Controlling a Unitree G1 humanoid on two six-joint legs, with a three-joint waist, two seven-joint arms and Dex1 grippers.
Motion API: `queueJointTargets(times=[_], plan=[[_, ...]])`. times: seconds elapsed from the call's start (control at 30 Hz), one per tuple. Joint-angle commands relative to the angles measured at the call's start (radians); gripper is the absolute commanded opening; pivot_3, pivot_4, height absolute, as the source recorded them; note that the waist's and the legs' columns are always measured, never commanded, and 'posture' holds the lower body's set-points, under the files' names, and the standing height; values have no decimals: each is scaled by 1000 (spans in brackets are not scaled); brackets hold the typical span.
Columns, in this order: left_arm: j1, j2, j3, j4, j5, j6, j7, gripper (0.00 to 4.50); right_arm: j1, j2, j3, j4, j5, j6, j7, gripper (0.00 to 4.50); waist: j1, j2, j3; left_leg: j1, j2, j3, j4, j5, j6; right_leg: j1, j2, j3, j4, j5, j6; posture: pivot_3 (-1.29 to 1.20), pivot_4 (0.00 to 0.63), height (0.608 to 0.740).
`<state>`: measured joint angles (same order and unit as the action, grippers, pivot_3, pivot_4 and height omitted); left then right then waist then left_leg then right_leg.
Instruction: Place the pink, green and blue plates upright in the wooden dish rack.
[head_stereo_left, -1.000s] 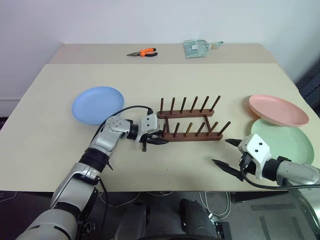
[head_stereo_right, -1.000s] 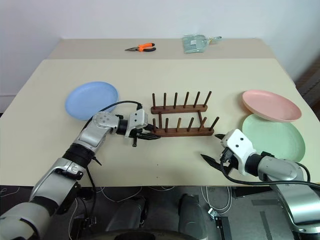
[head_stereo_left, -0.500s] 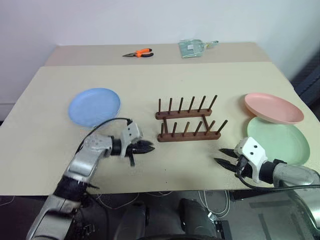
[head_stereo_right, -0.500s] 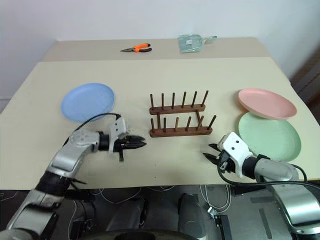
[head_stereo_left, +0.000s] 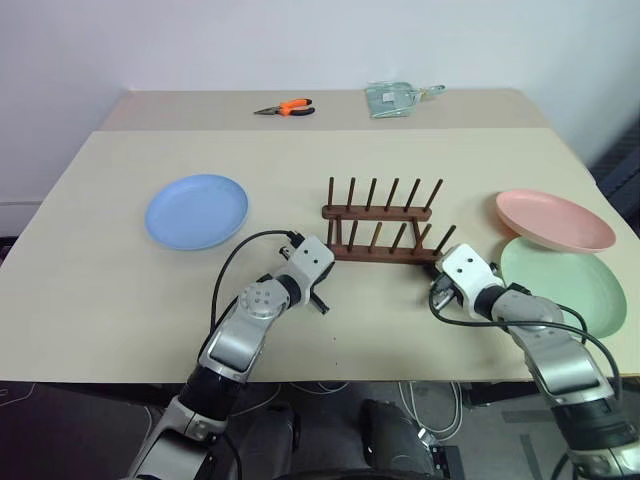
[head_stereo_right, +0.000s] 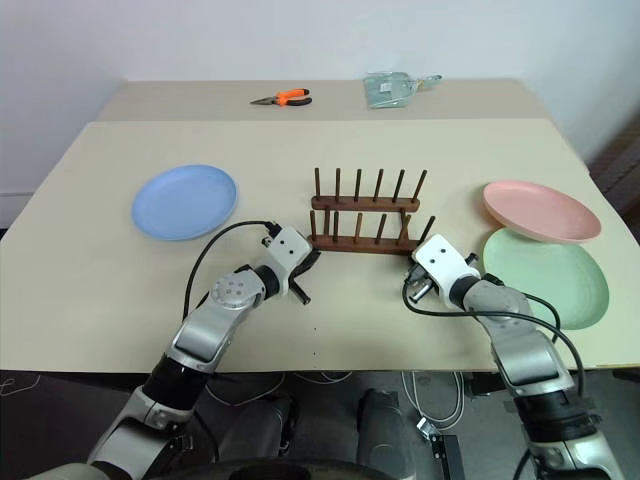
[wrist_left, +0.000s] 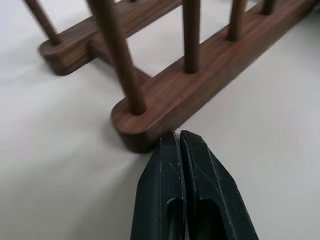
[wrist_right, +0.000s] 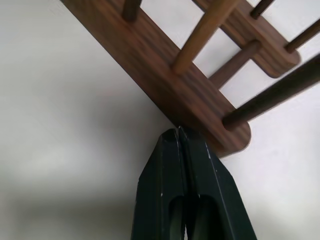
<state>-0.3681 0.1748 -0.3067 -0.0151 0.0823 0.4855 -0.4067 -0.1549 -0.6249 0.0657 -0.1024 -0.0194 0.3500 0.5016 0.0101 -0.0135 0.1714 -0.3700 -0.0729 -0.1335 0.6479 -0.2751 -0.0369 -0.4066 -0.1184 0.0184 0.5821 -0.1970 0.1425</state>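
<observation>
The wooden dish rack (head_stereo_left: 384, 232) stood mid-table, empty. The left gripper (wrist_left: 178, 140) and right gripper (wrist_right: 178, 134), both pressed together and holding nothing, touched its near rail's left and right ends. An uneven shove could skew or tip it.

A beige table (head_stereo_left: 120, 290) filled most of the head views, with a second beige table (head_stereo_left: 200, 105) butted against its far edge. On that far one lay a pair of orange-handled pliers (head_stereo_left: 285, 108), and well to their right a clear plastic bag (head_stereo_left: 395, 97) with something greenish inside. A pale wall (head_stereo_left: 300, 40) rose behind.
</observation>
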Motion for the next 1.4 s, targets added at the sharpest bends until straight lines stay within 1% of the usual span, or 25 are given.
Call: queueJointTargets(times=[0.03,0.1,0.13,0.17,0.23,0.33,0.4,0.47,0.5,0.6,0.77,0.8,0.87,0.97,1.07,1.17,1.23,1.27,1.3,1.37,1.4], plan=[[-5,22,34,52,15,-6,24,69,-45,20,-6,54,-34,-41,-37,14,-2,0,0,0,0,0,0,0,0,0,0,0,0,0,0,0,150,740],[-16,24,48,65,11,-5,30,69,-61,21,-21,58,-16,-40,-20,14,-1,0,0,1,0,0,-1,0,0,0,0,0,1,0,0,0,150,740],[-18,28,52,62,6,-7,26,69,-58,3,-29,47,-6,-47,5,14,0,0,0,0,0,0,0,0,0,0,0,0,1,0,0,0,150,740],[-18,34,54,52,0,-8,17,69,-50,-21,-39,28,1,-50,29,537,-1,0,0,0,0,0,0,0,0,0,0,0,1,0,0,0,150,740],[1,45,71,-4,-52,-5,-35,69,-24,-96,-82,-50,13,-53,89,1293,0,2,0,0,0,0,-1,0,0,0,0,0,0,0,0,0,150,740],[51,88,85,-123,-158,-12,-167,69,19,-205,-204,-158,81,-19,176,2895,0,3,1,-2,0,0,-1,0,0,-2,0,0,0,2,-2,0,150,740],[89,126,86,-211,-235,-10,-261,69,56,-301,-288,-165,76,-38,227,3863,1,3,1,-3,0,0,-2,0,0,-3,0,0,0,2,-2,0,150,740],[107,146,81,-265,-286,9,-314,69,82,-378,-329,-136,47,-69,255,3863,4,2,1,-3,0,1,-1,0,0,-2,0,0,-1,1,-3,0,150,740],[112,154,73,-287,-304,10,-336,69,84,-409,-329,-100,20,-95,249,3863,3,2,1,-3,0,0,-1,0,0,-2,0,0,-2,-1,-4,0,150,740],[111,153,49,-327,-344,23,-368,69,72,-475,-281,58,-89,-204,206,3863,2,2,1,-2,0,1,0,0,0,0,0,0,-2,-2,-3,0,150,740],[87,118,33,-364,-376,24,-358,69,-56,-466,-178,371,-203,-350,99,3863,-2,3,2,-2,0,3,0,0,0,-1,-1,2,-2,-1,-5,0,150,740],[84,110,36,-368,-381,27,-349,69,-74,-463,-155,421,-223,-376,85,3630,-4,3,2,-2,0,3,-1,0,0,-2,-1,2,-2,0,-7,0,150,740],[86,97,41,-382,-392,26,-336,69,-107,-461,-108,514,-277,-436,38,3007,-4,4,2,-2,0,4,-1,0,0,-2,-1,2,-2,0,-7,0,150,740],[109,97,46,-408,-394,4,-322,69,-156,-442,-79,599,-308,-487,-24,1553,-6,4,2,-2,0,4,-1,0,0,-1,-1,3,-2,0,-7,0,150,740],[127,113,44,-410,-376,-4,-307,69,-164,-435,-74,600,-306,-514,-39,28,-6,4,2,-2,0,4,-1,0,0,-1,-1,3,-2,0,-7,0,150,740],[136,124,40,-392,-356,-26,-293,69,-143,-437,-101,534,-293,-523,-50,28,-5,4,2,-2,0,4,-1,0,0,-1,0,4,-2,0,-7,0,150,740],[137,128,44,-378,-348,-39,-284,69,-124,-442,-145,452,-259,-511,-39,28,-4,4,2,-2,0,4,-1,0,0,-1,0,4,-2,0,-7,0,150,740],[137,131,48,-372,-348,-44,-282,69,-117,-436,-185,391,-212,-490,-20,28,-4,4,2,-2,0,4,-1,0,0,-1,0,4,-2,0,-7,0,150,740],[137,136,54,-366,-349,-50,-283,69,-118,-415,-239,308,-125,-445,11,28,-3,5,2,-2,0,4,-1,0,0,-1,0,4,-2,0,-7,0,150,740],[133,143,66,-352,-352,-60,-286,69,-144,-337,-344,119,121,-260,70,28,-7,5,2,-2,0,4,-1,0,0,-1,0,4,-2,0,-7,0,150,740],[129,147,72,-342,-355,-66,-288,69,-167,-288,-396,10,303,-116,81,28,-9,4,3,-2,1,3,-1,0,0,-1,0,4,-2,0,-7,0,150,740]])
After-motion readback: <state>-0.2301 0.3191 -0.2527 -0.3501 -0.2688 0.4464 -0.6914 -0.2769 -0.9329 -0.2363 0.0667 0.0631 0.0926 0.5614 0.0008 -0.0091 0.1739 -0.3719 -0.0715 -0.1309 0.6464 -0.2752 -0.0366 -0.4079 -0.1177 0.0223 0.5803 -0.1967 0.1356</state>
